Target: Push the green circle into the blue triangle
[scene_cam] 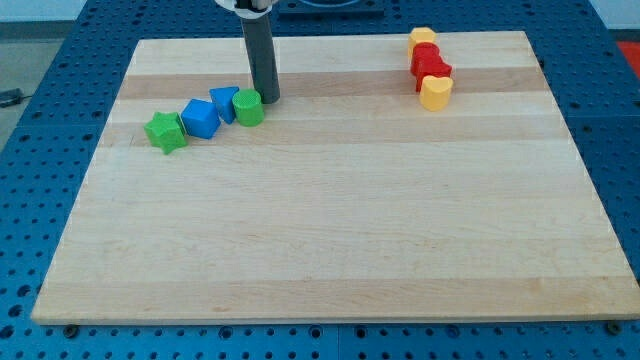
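Note:
The green circle (248, 107) sits in the upper left part of the wooden board (330, 230). It touches the blue triangle (224, 102) on its left side. My tip (267, 99) stands just to the right of the green circle and touches it. A blue block (200, 118) lies against the triangle's lower left, and a green star (164, 131) lies to the left of that block.
A cluster stands at the view's top right: a yellow block (422, 37) at the top, red blocks (431, 63) below it and a yellow heart (435, 92) at the bottom.

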{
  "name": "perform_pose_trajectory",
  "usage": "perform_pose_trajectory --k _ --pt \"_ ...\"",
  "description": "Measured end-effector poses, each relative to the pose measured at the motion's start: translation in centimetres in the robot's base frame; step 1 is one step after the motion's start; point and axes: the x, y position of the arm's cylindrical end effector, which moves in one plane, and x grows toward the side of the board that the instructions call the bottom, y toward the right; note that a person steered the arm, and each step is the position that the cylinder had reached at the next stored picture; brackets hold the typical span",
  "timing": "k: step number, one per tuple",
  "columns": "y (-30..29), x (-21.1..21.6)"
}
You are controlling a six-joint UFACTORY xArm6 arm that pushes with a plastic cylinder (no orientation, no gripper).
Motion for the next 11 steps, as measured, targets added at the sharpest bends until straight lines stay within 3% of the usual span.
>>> perform_pose_trajectory --k 11 --pt "-7.9 -0.3"
